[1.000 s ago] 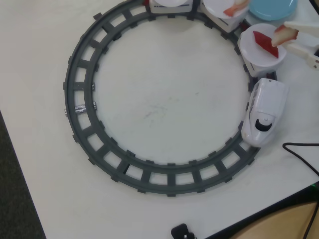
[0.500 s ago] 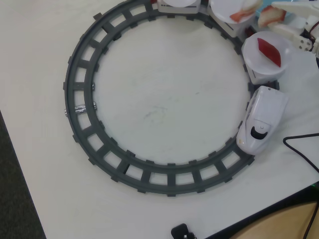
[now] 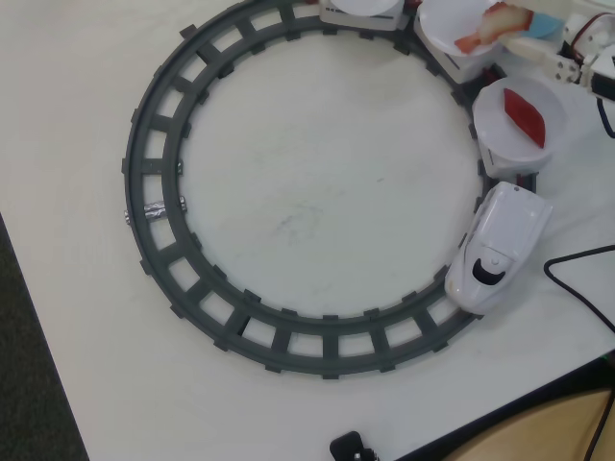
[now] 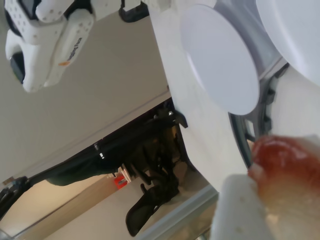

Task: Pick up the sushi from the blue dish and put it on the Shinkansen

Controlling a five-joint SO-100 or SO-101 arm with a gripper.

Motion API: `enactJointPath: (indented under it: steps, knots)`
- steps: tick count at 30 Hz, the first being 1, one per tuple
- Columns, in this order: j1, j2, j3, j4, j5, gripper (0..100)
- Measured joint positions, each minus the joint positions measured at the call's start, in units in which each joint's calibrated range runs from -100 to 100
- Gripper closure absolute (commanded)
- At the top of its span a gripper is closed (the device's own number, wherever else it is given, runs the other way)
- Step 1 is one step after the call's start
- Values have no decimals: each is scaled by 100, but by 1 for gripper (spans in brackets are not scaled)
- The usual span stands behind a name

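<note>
In the overhead view the white Shinkansen [image 3: 495, 245] sits on the right of the track, pulling cars topped with round plates. The first plate [image 3: 500, 134] carries a flat red slice [image 3: 527, 117]. The second plate [image 3: 444, 29] carries a pale piece with an orange tail [image 3: 476, 41]. My gripper [image 3: 514, 29] reaches in from the top right, shut on the sushi [image 3: 503, 15], which hangs over the second plate's right side. A sliver of the blue dish [image 3: 546, 24] shows behind the fingers. In the wrist view the sushi [image 4: 290, 160] is a red-topped blur against a white finger [image 4: 240, 210].
The grey ring track [image 3: 154, 192] fills most of the white table. A black cable [image 3: 577, 264] loops at the right edge and a small dark object [image 3: 351, 447] lies at the bottom. The table's edge runs diagonally along the bottom right. A third plate [image 3: 363, 6] shows at the top.
The gripper has carried the sushi up and left, from beside the red slice's plate to over the second plate. The train has crept further down along the track.
</note>
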Motion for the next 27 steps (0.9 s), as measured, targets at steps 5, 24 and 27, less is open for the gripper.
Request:
enactJointPath:
  steps: [5, 24, 27]
  knots:
    - [0, 109, -9, 0, 0, 98]
    - [110, 109, -9, 0, 0, 98]
    - [110, 109, -9, 0, 0, 98]
